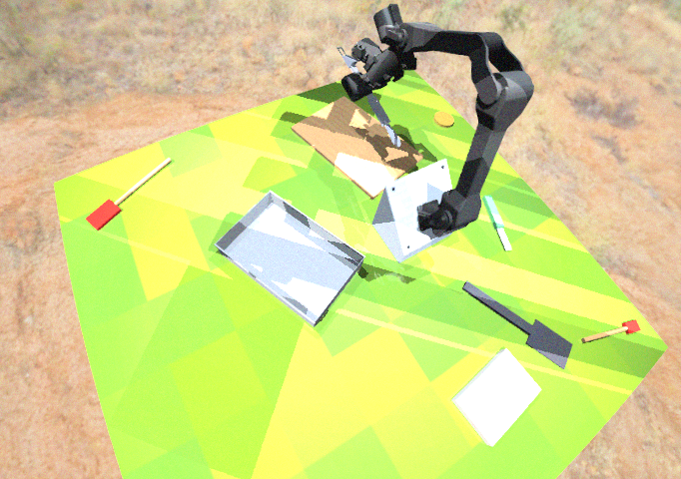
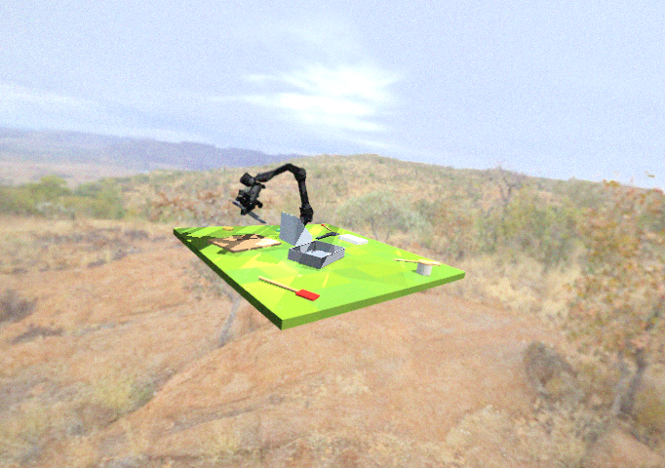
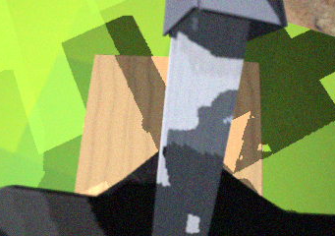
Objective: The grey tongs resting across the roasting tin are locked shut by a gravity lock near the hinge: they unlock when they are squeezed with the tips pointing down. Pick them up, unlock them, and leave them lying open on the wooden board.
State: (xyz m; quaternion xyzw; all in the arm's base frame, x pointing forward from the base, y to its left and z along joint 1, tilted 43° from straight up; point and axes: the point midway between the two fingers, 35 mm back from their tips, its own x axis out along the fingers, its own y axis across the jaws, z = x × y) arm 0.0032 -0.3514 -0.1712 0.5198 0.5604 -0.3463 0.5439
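Note:
My gripper [image 1: 364, 84] [image 2: 246, 210] [image 3: 181, 160] is shut on the grey tongs [image 1: 380, 114] [image 2: 256, 217] [image 3: 201, 88]. It holds them in the air above the wooden board [image 1: 327, 133] [image 2: 234, 247] [image 3: 111, 108]. The tongs slant, with one end low over the board and the other raised past the gripper. The arms look closed together; the lock itself cannot be made out. In the wrist view a wider grey part of the tongs shows at the top. The roasting tin [image 1: 245, 223] [image 2: 302, 259] stands apart from the board, with nothing across it.
A grey wedge-shaped block [image 1: 417, 195] [image 2: 291, 228] stands between the board and the arm's base. A yellow disc [image 1: 443, 119] lies beyond the board. A red-headed spatula [image 1: 103, 215] [image 2: 307, 294], a dark turner [image 1: 547, 341] and a white block [image 1: 496, 395] [image 2: 353, 239] lie farther off.

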